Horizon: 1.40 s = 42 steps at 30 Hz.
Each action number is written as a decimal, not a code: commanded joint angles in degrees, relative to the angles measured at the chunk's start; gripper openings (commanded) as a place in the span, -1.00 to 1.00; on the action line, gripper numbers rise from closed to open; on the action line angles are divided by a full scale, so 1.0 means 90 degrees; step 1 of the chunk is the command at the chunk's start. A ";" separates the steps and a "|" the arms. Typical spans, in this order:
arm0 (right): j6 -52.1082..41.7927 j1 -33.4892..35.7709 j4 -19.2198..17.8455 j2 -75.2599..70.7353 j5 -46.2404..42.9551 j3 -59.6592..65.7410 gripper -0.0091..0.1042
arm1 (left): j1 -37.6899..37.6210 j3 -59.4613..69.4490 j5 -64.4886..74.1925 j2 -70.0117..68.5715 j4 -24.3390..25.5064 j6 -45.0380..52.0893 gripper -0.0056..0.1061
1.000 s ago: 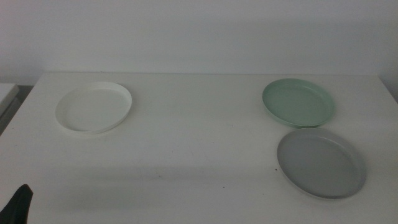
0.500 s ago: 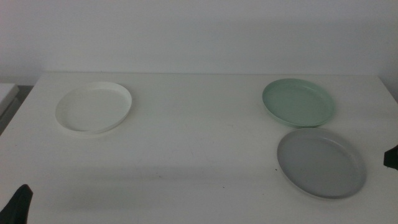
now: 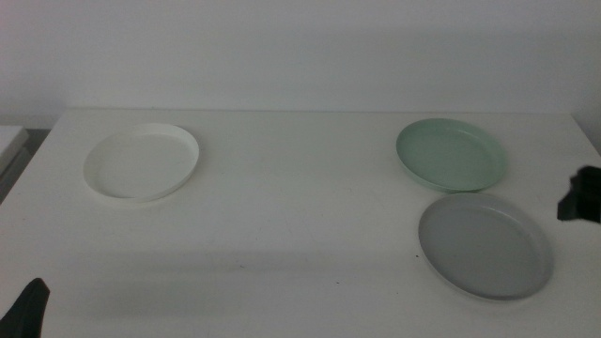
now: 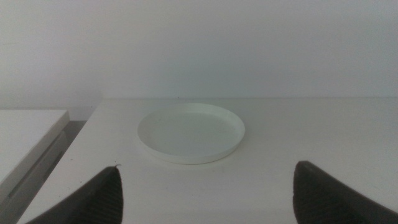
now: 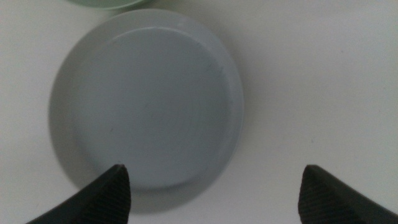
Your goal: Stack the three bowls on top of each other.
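Three shallow bowls lie apart on the white table. The white bowl is at the far left, the mint green bowl at the far right, and the light grey bowl just in front of the green one. My right gripper shows at the right edge, beside the grey bowl. In the right wrist view it is open and empty above the grey bowl; a sliver of the green bowl shows. My left gripper waits at the bottom left corner, open, facing the white bowl.
A white wall stands behind the table. A lower white surface lies off the table's left edge. Nothing stands between the white bowl and the other two bowls.
My right gripper has come into the middle view from the right edge and moved up beside the grey bowl. The left gripper and the bowls have not moved.
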 commanded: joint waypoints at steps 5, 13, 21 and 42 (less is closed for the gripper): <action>-0.0536 -0.0467 0.0517 0.1787 0.0147 -0.0940 0.77 | -0.0056 0.0005 -0.0083 -0.0019 0.0008 -0.0036 0.78; -0.0722 -0.0529 0.0591 0.3369 -0.0150 -0.1480 0.65 | -0.0056 0.0005 -0.0083 -0.0019 0.0008 -0.0036 0.78; -0.0692 -0.0529 0.0594 0.4007 -0.0465 -0.1572 0.42 | -0.0056 0.0005 -0.0083 -0.0019 0.0008 -0.0036 0.78; -0.0693 -0.0185 0.0238 0.4176 0.0242 -0.1587 -0.86 | -0.0056 0.0005 -0.0083 -0.0019 0.0008 -0.0036 0.78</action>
